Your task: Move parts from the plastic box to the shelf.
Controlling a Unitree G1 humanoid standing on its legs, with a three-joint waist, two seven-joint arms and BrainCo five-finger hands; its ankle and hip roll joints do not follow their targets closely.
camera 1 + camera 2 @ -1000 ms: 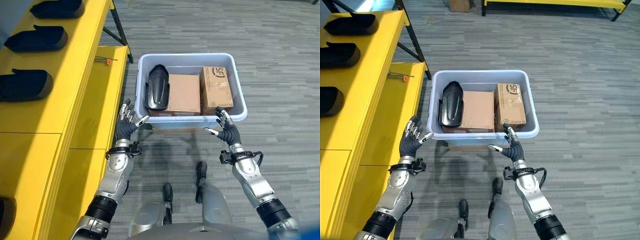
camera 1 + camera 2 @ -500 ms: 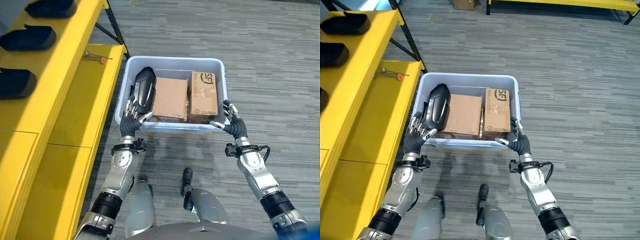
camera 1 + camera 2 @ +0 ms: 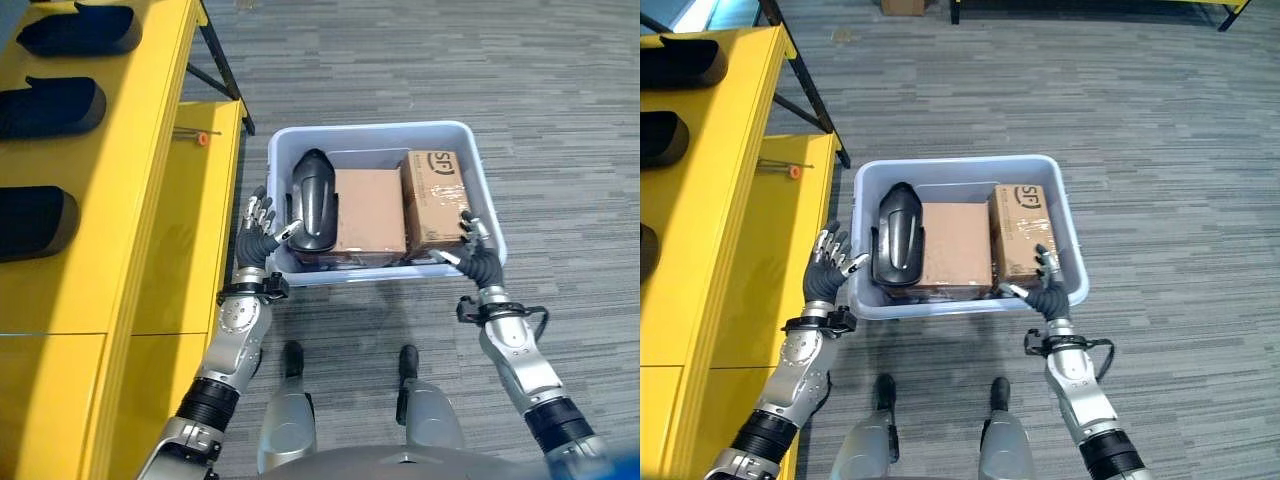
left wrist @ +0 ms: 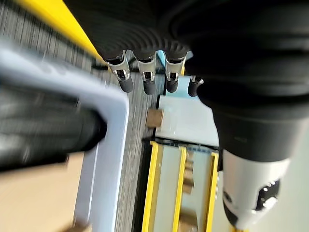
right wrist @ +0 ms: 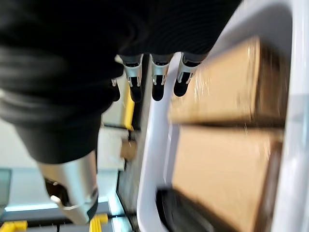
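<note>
A pale blue plastic box (image 3: 380, 129) stands on the floor. It holds a black moulded part (image 3: 313, 200) at its left and two cardboard boxes (image 3: 368, 208) (image 3: 436, 195). My left hand (image 3: 258, 232) is open just outside the box's near left corner, thumb reaching toward the rim by the black part. My right hand (image 3: 475, 258) is open at the near right corner, fingers over the box, inside the rim. The left wrist view has straight fingers (image 4: 145, 79) beside the rim (image 4: 108, 145). In the right wrist view, straight fingers (image 5: 157, 84) hang over the rim (image 5: 154, 145).
A yellow shelf (image 3: 150, 150) runs along the left, with three black parts (image 3: 50, 105) on its upper level. An orange-tipped tool (image 3: 195, 136) lies on the lower level. Black shelf legs (image 3: 225, 65) stand behind the box. Grey floor surrounds the box on the right.
The whole view has shifted. Relative to the box, my left hand has moved from over the near rim to just outside the left corner. My right hand stays at the near right corner.
</note>
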